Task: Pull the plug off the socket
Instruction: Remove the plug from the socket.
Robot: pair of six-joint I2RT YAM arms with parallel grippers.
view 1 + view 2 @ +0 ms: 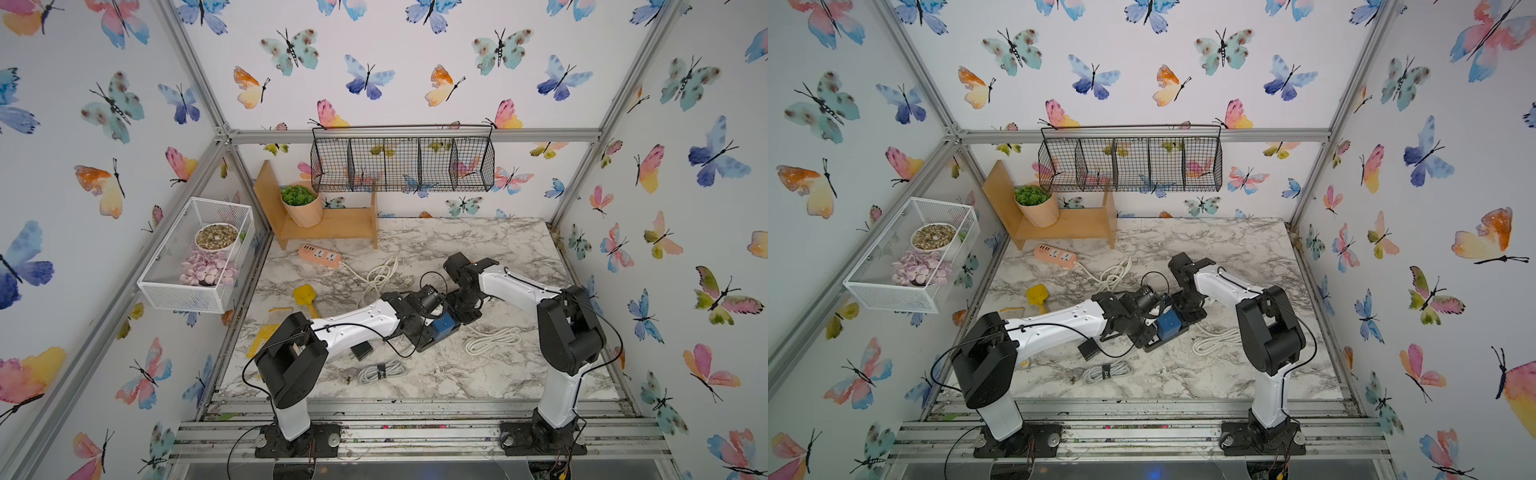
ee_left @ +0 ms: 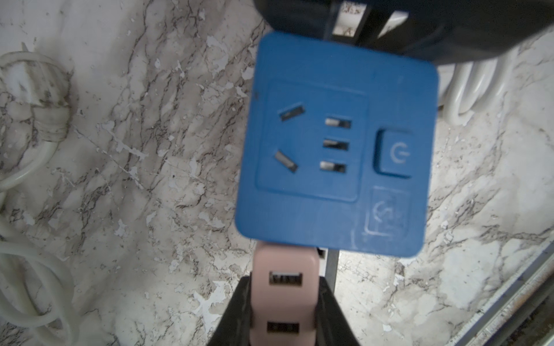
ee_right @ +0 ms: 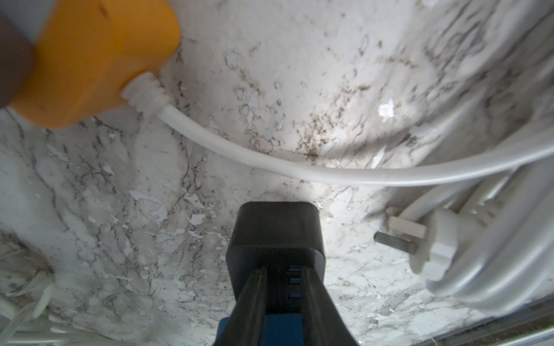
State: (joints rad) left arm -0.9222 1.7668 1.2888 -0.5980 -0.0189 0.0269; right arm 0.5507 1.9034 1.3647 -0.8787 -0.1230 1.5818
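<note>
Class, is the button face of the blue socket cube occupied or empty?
Empty: the blue socket cube shows all its slots bare beside the power button.

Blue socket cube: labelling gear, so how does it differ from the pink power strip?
The blue socket cube is squarish; the pink power strip is long and flat. The cube has a pink USB adapter in its side, gripped by the left claw; the strip lies free, nothing plugged in. Both have outlet slots on top.

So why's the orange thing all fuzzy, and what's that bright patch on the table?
Right wrist view: the orange block looks fuzzy, probably too near the lens; the marble table glares white mid-frame. Left wrist view: the blue socket is slightly soft.
</note>
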